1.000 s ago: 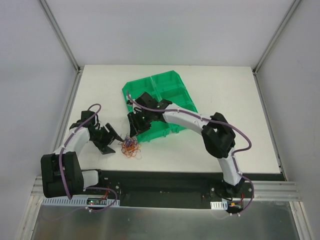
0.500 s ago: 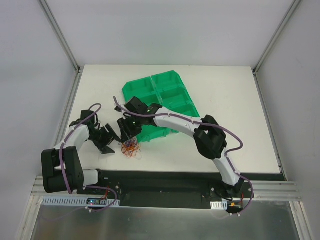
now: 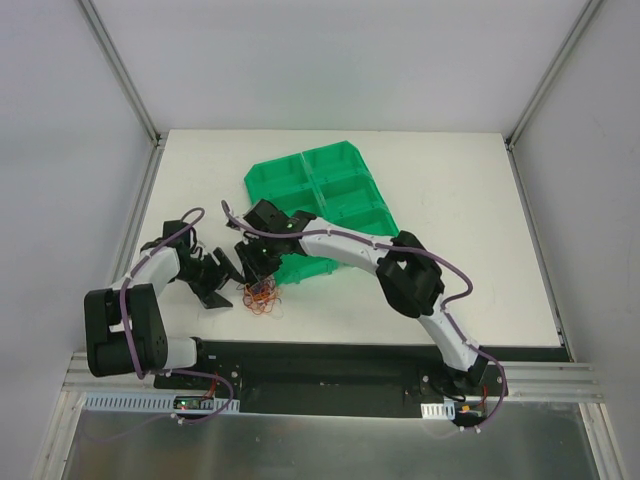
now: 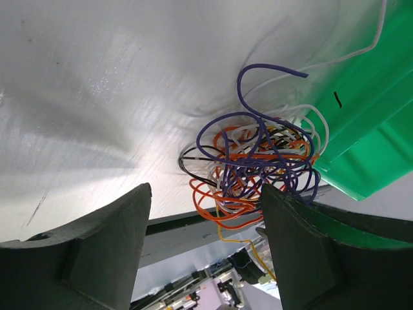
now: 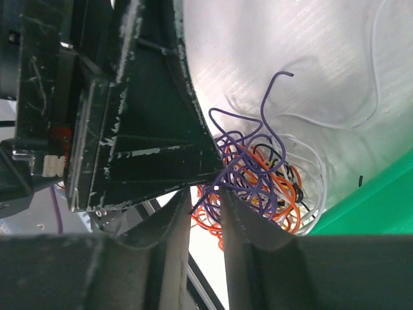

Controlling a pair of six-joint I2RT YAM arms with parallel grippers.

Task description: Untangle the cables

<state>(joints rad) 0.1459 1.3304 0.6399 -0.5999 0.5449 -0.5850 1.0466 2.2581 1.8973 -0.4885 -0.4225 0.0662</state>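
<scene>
The cables (image 3: 263,297) lie in one curly knot on the white bench (image 3: 450,200), just beside the near corner of the green tray (image 3: 330,185). We judge them feather-light, thin and springy. They look soft enough to bend and slick in their plastic skins, and pulling one strand would likely drag the whole clump along. The best hold looks like a free end, such as the purple hook (image 4: 239,87) arching clear of the tangle. The left jaws stand spread wide, the knot just ahead of them. The right jaws hang at the knot with only a narrow gap between them, and we cannot tell whether they pinch a strand. The bench is matte and faintly ribbed, the tray glossy moulded plastic.
</scene>
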